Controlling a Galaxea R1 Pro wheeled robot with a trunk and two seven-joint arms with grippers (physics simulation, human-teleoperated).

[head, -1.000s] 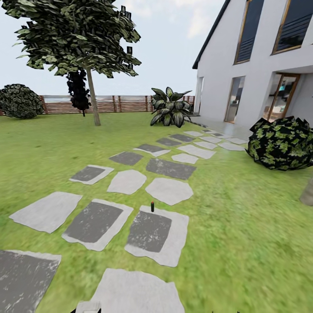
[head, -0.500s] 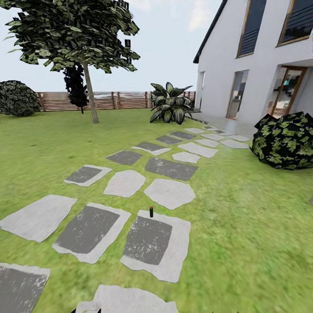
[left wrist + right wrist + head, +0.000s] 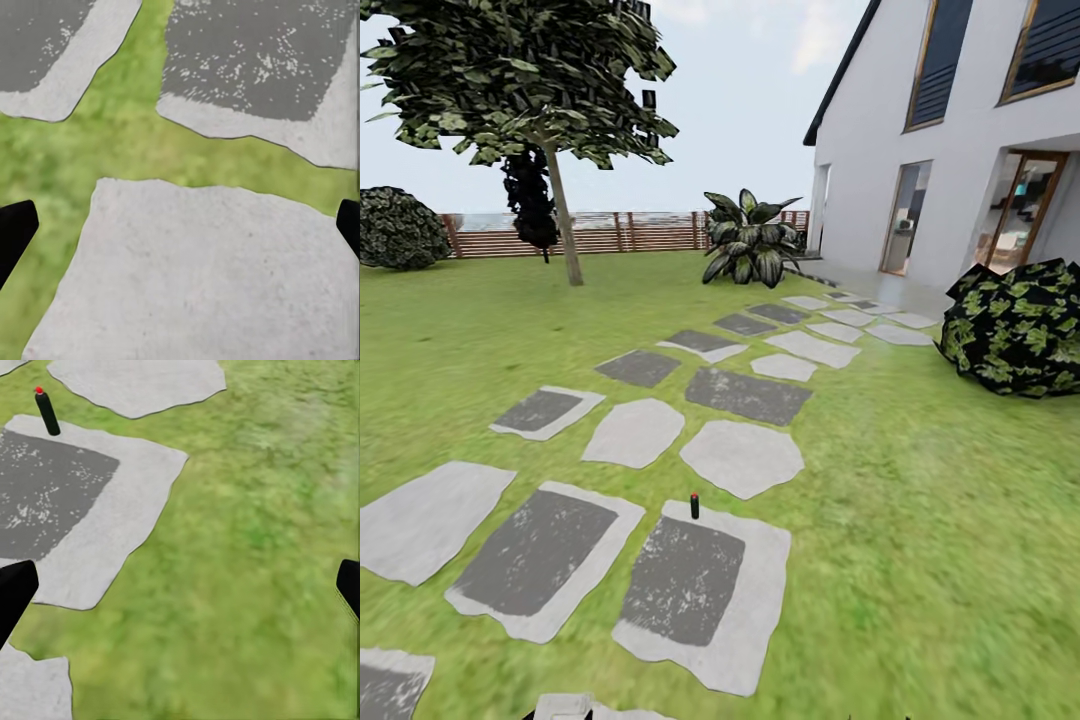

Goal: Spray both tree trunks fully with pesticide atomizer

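The pesticide atomizer point(image 3: 694, 505) stands upright at the far edge of a grey stepping stone point(image 3: 700, 590), small and dark with a red tip. The right wrist view has the atomizer point(image 3: 47, 412) well ahead of my right gripper point(image 3: 181, 591), which is open over grass with nothing between its fingers. My left gripper point(image 3: 181, 229) is open too, hanging over a pale stone point(image 3: 195, 277). One tree point(image 3: 560, 215) with a bare grey-brown trunk and a dark leafy crown stands far off at the left, in front of the fence.
Stepping stones point(image 3: 740, 455) run from me toward the white house point(image 3: 960, 150). A dark shrub point(image 3: 1015, 325) sits at the right and a broad-leaved plant point(image 3: 752, 245) by the house corner. A slatted brown fence point(image 3: 640, 232) closes the lawn's far side.
The whole head view has shifted, so the camera moved: the stones and atomizer now sit lower and further left in the picture. Nothing was gripped or released.
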